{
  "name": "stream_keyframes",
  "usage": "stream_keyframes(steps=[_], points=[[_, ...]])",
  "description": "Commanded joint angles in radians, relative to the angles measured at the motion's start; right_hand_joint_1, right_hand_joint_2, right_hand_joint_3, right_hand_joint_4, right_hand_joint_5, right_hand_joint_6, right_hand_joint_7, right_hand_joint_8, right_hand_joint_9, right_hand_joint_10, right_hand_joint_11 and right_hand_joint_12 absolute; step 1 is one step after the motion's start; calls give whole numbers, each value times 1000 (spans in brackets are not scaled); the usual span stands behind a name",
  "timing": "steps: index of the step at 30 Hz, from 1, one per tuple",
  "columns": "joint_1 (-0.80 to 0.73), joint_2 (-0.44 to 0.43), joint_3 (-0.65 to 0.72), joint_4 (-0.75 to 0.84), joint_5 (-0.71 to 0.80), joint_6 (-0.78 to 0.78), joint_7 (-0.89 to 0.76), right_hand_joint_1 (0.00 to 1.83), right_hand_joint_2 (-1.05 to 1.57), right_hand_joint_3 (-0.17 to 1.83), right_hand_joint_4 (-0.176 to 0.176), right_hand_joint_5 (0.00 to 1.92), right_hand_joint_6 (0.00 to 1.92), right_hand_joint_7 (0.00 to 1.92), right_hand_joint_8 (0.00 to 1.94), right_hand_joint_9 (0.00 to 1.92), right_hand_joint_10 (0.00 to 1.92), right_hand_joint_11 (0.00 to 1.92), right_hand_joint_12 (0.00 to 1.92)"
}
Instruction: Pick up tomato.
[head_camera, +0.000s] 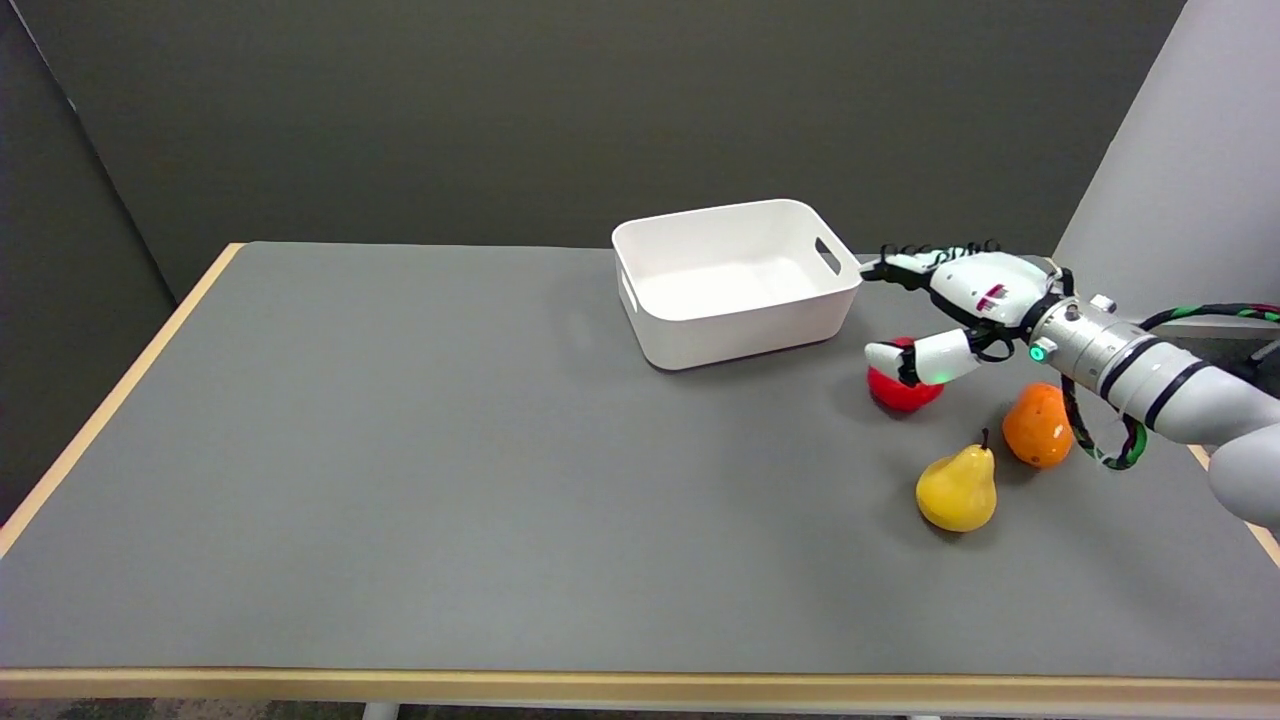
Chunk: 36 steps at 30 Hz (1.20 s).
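Small glossy red tomato (903, 392) sits on the grey tabletop (450, 450), just right of the white plastic bin (735, 285), w/ an orange pear-shaped fruit (1038, 428) and a yellow pear (958, 489) nearby. It's round-ish, no clear long axis; stem direction can't be told. Right hand (950, 315) hovers over it, fingers spread apart, thumb low at the tomato's near side, holding nothing — prob. bracketing it for a grasp.

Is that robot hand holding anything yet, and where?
Nothing is held. The right hand hangs open above the tomato, which sits on the table.
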Motion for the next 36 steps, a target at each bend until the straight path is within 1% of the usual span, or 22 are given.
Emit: stream_keyframes(steps=[1,6,15,17,19,24,36], points=[[116,10,-152,175,78,-43,27,282,578,863,66,170,371,291,319,255,744,261,1401],[116,8,-152,201,78,-46,27,281,583,862,66,167,369,287,316,247,732,242,1380],[115,-5,-174,185,78,-58,27,279,585,859,63,157,358,278,309,241,722,229,1363],[116,-13,-175,188,78,-67,29,278,586,861,64,155,357,274,305,240,717,226,1358],[117,-30,-169,194,77,-77,35,280,563,911,64,146,376,264,317,242,706,217,1366],[126,-69,-154,187,68,-78,33,272,565,926,67,141,376,259,313,241,690,203,1343],[138,-94,-150,155,68,-78,36,263,569,935,73,132,370,254,307,243,678,182,1291]])
